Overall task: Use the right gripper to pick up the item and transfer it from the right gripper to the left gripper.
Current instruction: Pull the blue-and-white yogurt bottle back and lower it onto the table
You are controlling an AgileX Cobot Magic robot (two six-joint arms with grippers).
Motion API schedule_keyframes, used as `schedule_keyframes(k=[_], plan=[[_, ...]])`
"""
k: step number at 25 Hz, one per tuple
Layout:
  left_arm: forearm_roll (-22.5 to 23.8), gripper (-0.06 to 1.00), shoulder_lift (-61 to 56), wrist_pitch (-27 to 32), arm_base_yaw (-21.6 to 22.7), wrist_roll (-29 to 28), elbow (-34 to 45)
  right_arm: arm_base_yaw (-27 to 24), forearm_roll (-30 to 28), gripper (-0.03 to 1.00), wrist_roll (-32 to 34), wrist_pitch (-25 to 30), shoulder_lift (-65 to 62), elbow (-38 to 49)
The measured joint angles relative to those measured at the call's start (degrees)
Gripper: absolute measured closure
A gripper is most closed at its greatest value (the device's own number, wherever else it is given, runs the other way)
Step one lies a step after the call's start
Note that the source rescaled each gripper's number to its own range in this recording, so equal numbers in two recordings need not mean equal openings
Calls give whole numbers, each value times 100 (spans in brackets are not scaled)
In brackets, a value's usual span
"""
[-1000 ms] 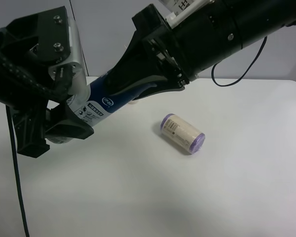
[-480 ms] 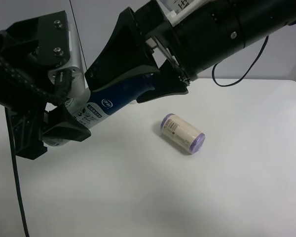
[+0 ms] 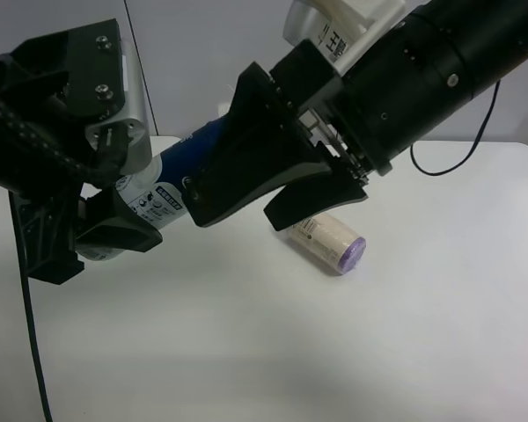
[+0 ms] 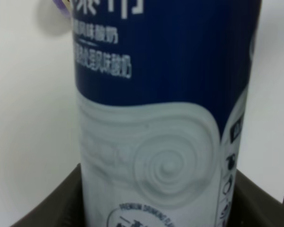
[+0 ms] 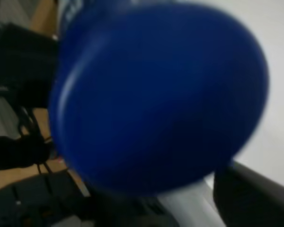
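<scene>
The item, a slim bottle (image 3: pixel 169 178) with a dark blue upper body and a white lower body, is held tilted above the table. My left gripper (image 3: pixel 128 198), on the arm with the grey-silver module, is shut on its white lower end. The left wrist view shows the bottle (image 4: pixel 165 118) between the dark fingers (image 4: pixel 52 208). My right gripper (image 3: pixel 236 211), on the arm with the white labelled part, has its jaws spread wide, off the bottle and in front of its blue end. The right wrist view shows the blurred blue cap (image 5: pixel 156 94) close up.
A cream roll with purple ends (image 3: pixel 334 242) lies on the white table (image 3: pixel 290 352), partly hidden behind the right gripper's lower finger. The left arm's black cable (image 3: pixel 31 334) hangs down at the exterior view's left edge.
The right gripper opened off the bottle's blue end and drew back towards the exterior view's right. The bottle stayed in the left gripper, which hardly moved.
</scene>
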Motion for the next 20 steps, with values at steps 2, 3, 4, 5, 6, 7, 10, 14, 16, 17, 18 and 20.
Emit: schedule_keyframes(k=[2,3,4,5,6,7,10,14,16,17,18,20], plan=[[0,93,0,0,0,0,0,0,-226,-3,126,43,-195,0],[0,93,0,0,0,0,0,0,-364,-3,215,99,-284,0],[0,93,0,0,0,0,0,0,-519,-3,297,187,-389,0],[0,93,0,0,0,0,0,0,-655,-3,389,256,-480,-5],[0,93,0,0,0,0,0,0,-865,-3,494,307,-606,-5],[0,93,0,0,0,0,0,0,-1019,-3,598,321,-701,-5],[0,93,0,0,0,0,0,0,-1377,-3,787,327,-924,-5],[0,93,0,0,0,0,0,5,-2595,-3,1260,345,-1658,-5],[0,93,0,0,0,0,0,15,-3031,-3,1404,351,-1979,-5],[0,93,0,5,0,0,0,18,-3268,-3,1472,356,-2186,-5],[0,93,0,5,0,0,0,18,-3485,-3,1532,361,-2404,-5],[0,93,0,5,0,0,0,18,-3868,-3,1637,362,-2807,-5]])
